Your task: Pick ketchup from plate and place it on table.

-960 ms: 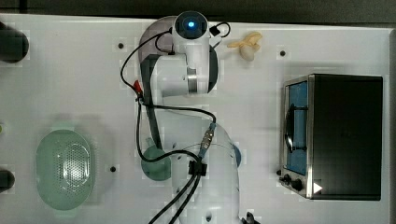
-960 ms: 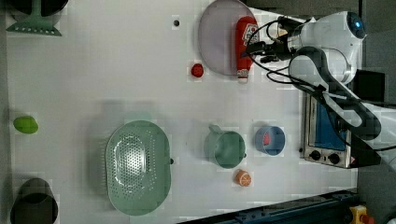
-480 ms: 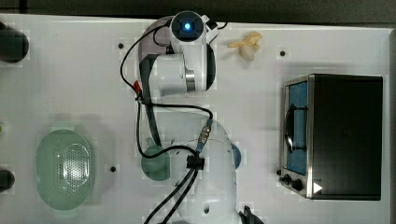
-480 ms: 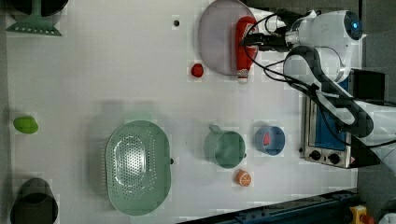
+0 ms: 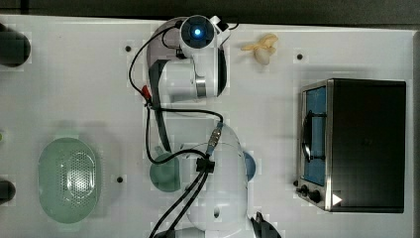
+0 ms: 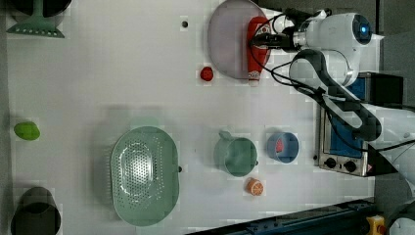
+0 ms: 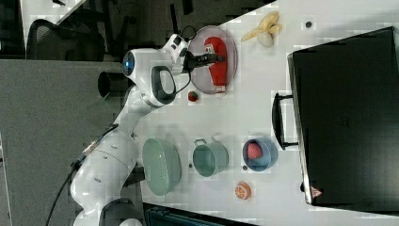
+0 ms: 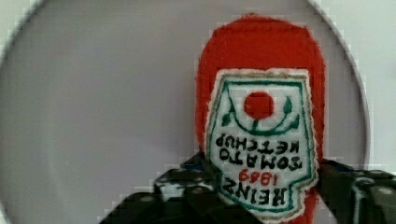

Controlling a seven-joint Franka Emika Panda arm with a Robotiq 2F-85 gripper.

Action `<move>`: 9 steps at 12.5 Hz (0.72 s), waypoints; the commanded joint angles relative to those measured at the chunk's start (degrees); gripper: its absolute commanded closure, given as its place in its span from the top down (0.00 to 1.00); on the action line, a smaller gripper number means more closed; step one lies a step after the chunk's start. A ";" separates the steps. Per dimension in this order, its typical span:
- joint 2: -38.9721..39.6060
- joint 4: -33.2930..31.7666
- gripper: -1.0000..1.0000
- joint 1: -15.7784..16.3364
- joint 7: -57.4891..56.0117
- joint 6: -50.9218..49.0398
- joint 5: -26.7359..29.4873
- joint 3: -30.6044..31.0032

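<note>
Lying flat on the plate [image 6: 227,44], toward its 3 o'clock edge in the left view, the ketchup [image 6: 255,51] has not been lifted. The gripper [image 8: 261,186] straddles the bottle, fingers [image 8: 187,182] on either flank; whether they clamp it yet cannot be told. Grasp, lift and transfer to the table [image 6: 122,73] remain.

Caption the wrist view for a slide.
Tool straddling the plush ketchup bottle lying on the lilac-grey plate, one finger on each side of its label.
</note>
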 commanded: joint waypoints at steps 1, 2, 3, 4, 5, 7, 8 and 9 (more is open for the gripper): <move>-1.54 1.86 0.63 -0.35 -1.78 -0.49 0.07 0.72; -2.89 1.87 0.63 -0.37 -1.41 -0.55 0.26 0.75; -4.62 1.85 0.63 -0.47 -0.91 -1.01 0.90 0.74; -6.74 1.72 0.63 -0.68 -0.79 -2.71 1.85 0.74; -9.31 1.37 0.63 -0.95 -0.79 -5.79 3.11 0.74; -15.15 0.23 0.63 -1.55 -0.81 -15.28 4.79 0.67; -18.16 -0.63 0.63 -1.83 -0.80 -19.74 4.84 0.39; -21.22 -1.79 0.63 -2.21 -0.80 -23.31 4.84 0.11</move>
